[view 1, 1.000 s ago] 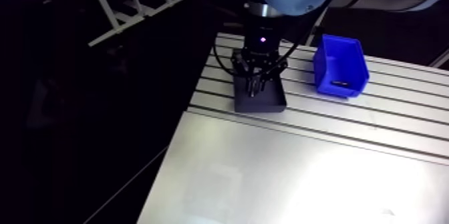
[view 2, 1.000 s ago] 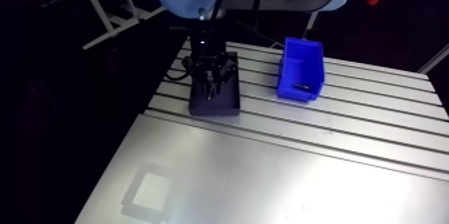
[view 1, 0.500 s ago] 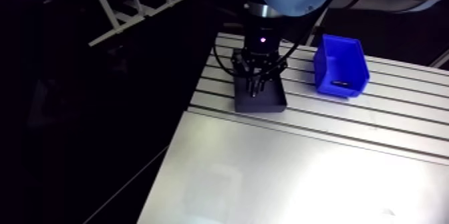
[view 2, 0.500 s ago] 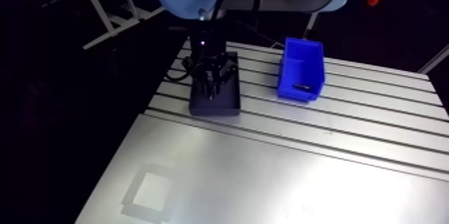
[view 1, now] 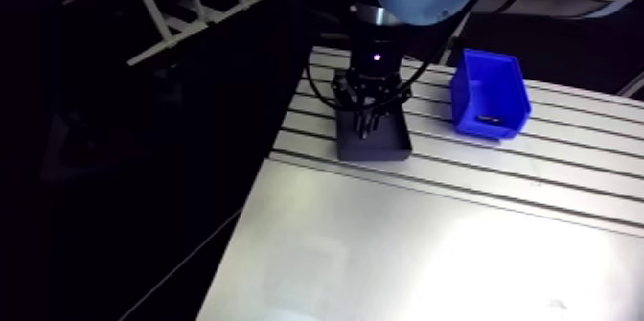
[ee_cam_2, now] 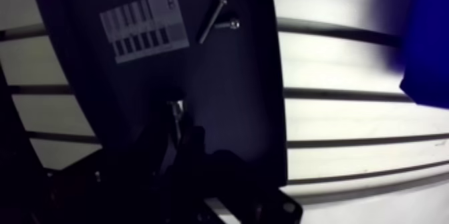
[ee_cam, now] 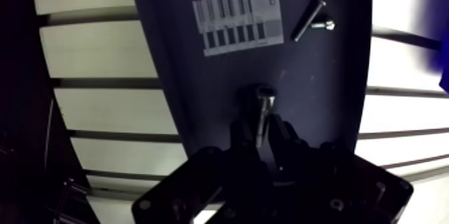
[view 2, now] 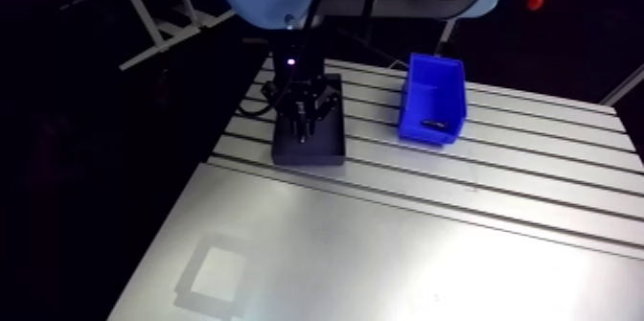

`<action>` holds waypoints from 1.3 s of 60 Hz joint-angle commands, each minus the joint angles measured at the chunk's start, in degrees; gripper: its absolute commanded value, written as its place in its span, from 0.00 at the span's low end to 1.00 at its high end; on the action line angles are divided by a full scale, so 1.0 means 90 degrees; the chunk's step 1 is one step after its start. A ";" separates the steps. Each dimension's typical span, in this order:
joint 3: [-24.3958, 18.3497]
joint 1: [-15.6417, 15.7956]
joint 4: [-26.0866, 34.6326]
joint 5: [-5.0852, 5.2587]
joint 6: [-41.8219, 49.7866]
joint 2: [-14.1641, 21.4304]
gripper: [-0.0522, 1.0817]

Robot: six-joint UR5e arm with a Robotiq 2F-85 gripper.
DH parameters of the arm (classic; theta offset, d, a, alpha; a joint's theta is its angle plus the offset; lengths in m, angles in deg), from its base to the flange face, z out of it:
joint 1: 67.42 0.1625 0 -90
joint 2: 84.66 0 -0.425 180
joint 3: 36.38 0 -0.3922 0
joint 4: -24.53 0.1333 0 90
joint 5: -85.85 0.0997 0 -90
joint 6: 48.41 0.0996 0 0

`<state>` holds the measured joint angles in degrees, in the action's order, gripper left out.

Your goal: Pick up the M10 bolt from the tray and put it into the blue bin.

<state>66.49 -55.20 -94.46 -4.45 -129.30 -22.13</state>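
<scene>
In the arm view we see the gripper (view 1: pixel 363 126) at upper centre of the frame, reaching into the black tray (view 1: pixel 376 152) on the slotted table (view 1: pixel 537 167). The blue bin (view 1: pixel 489 90) stands apart at upper right. In the wrist view we find its fingers (ee_cam: pixel 238 133) open on either side of the M10 bolt (ee_cam: pixel 262 108) over the tray floor. A slimmer screw (ee_cam: pixel 309 18) lies ahead, beside a printed label (ee_cam: pixel 238 21).

A label (ee_cam: pixel 237 21) printed with grey bars and the letter B is seen in the wrist view. Just beside it a long screw (ee_cam: pixel 309 19) lies tilted, with a short screw (ee_cam: pixel 323 24) against it. A slotted table (view 1: pixel 537 167) is partly covered by a smooth sheet (view 1: pixel 402 248).
</scene>
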 commanded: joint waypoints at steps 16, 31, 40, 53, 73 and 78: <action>0.0019 0.0000 -0.0007 0.0000 0.0000 0.0000 0.71; 0.0031 0.0000 -0.0043 0.0000 0.0000 0.0010 0.73; 0.0040 0.0000 -0.0046 0.0000 0.0000 0.0010 0.75; 0.0001 -0.0009 -0.0046 0.0000 -0.0010 0.0037 0.81; -0.0001 -0.0011 -0.0036 0.0049 -0.0010 0.0106 0.86; 0.0010 -0.0009 -0.0018 0.0049 -0.0010 0.0180 0.87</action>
<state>66.42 -55.31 -94.80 -4.11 -129.39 -21.30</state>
